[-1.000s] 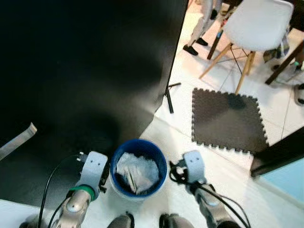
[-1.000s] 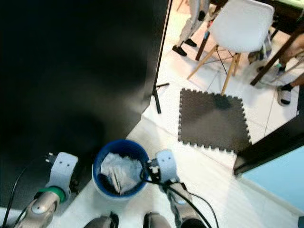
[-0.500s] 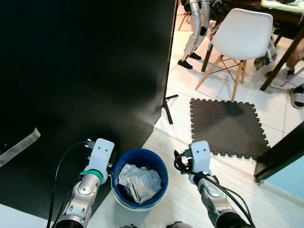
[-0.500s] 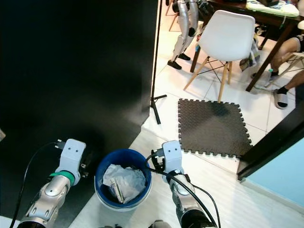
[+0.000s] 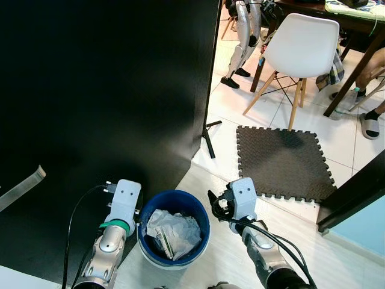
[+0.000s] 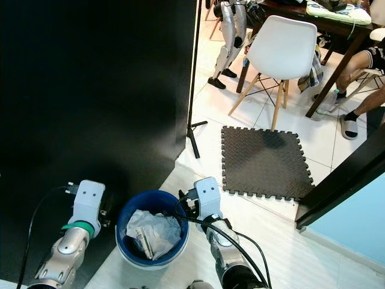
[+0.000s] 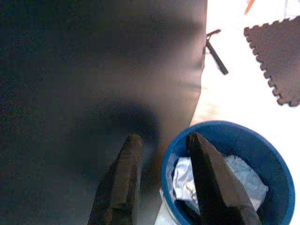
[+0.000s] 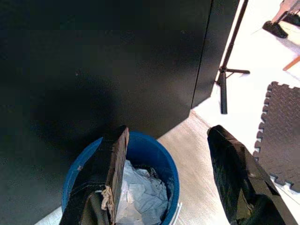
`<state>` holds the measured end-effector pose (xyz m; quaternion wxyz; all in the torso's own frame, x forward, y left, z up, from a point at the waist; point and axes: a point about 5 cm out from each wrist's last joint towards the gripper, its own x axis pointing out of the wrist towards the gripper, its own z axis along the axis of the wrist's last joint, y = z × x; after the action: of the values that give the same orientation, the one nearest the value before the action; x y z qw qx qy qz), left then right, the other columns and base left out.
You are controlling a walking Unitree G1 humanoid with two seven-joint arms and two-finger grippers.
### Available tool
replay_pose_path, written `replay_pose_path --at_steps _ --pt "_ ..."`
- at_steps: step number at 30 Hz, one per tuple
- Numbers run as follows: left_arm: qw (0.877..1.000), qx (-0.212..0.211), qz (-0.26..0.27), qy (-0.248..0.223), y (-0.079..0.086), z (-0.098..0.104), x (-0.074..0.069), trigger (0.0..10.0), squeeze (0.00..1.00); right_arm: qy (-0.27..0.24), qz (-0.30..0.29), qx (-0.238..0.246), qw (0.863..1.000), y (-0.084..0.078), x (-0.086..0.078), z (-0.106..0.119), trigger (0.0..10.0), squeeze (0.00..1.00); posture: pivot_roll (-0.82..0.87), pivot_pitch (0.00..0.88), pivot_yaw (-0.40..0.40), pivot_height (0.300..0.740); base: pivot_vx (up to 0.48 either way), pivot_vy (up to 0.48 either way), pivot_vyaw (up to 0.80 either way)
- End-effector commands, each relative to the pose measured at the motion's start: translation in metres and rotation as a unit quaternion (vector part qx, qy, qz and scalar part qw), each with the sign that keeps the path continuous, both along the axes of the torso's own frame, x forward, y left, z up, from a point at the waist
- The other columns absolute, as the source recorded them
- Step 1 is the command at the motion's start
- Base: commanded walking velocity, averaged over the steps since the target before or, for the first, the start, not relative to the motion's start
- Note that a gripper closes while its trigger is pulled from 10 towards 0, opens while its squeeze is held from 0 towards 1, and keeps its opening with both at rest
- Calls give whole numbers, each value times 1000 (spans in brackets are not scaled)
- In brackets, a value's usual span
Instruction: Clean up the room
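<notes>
Blue bin (image 5: 173,233) sits on the pale floor right in front of the robot, at the foot of the black backdrop (image 5: 102,108), between the two arms. It holds crumpled white paper (image 5: 171,229) plus what looks like a darker scrap, filled roughly to half height; the rim is clear. Left gripper (image 7: 161,180) is just beside the bin's left side, fingers a narrow gap apart with nothing between them; one finger overlaps the rim in the left wrist view, but I can't tell if it's touching or straddling the wall. Right gripper (image 8: 171,180) is spread wide and empty, one finger over the bin's near rim, the other out over bare floor on the mat side. Handling judgement: the bin looks like thin plastic with a light load, so it should be light overall but the wall will flex if squeezed mid-height, and smooth plastic may slip in a two-finger pinch. The best hold is probably the rolled rim, one finger inside and one outside, or both grippers on opposite sides of the rim to keep it from tipping. The paper is soft and springy, crushes easily and could fall out if the bin tilts. Nearby: foam mat (image 5: 283,162), stand foot (image 5: 209,137) at the backdrop edge, white chair (image 5: 304,45) further off, and a person's sandalled foot (image 5: 373,123) by the table.
</notes>
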<state>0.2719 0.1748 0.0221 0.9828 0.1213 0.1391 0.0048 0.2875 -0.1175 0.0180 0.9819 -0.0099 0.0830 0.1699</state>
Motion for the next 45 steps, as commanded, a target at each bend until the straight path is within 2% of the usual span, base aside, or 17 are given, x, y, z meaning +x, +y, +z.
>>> replay_pose_path --at_steps 1,13,21,28,38,45 --pt "1000 -4 9 6 2 -5 -5 10000 0 10 1 1 1000 1 -4 -4 10000 0 -6 0 20 720 0 0 0" --pt "1000 -4 18 6 7 -7 -6 10000 0 11 6 5 1000 7 -4 -4 10000 0 36 8 34 720 0 0 0" --pt "1000 -4 25 -4 7 -4 -4 10000 0 19 12 -2 1000 4 -8 -9 10000 0 78 0 13 720 0 0 0" --pt "1000 -4 29 -8 10 -4 -4 10000 0 15 12 -5 1000 2 -3 -4 10000 0 97 0 -2 720 0 0 0" --pt "999 -3 36 -18 12 1 0 10000 0 15 26 -4 1000 12 1 -1 10000 0 78 0 -6 720 0 0 0" --pt "999 -9 39 -15 9 -2 -2 10000 0 13 25 -9 1000 10 1 -1 10000 0 54 0 -2 720 0 0 0"
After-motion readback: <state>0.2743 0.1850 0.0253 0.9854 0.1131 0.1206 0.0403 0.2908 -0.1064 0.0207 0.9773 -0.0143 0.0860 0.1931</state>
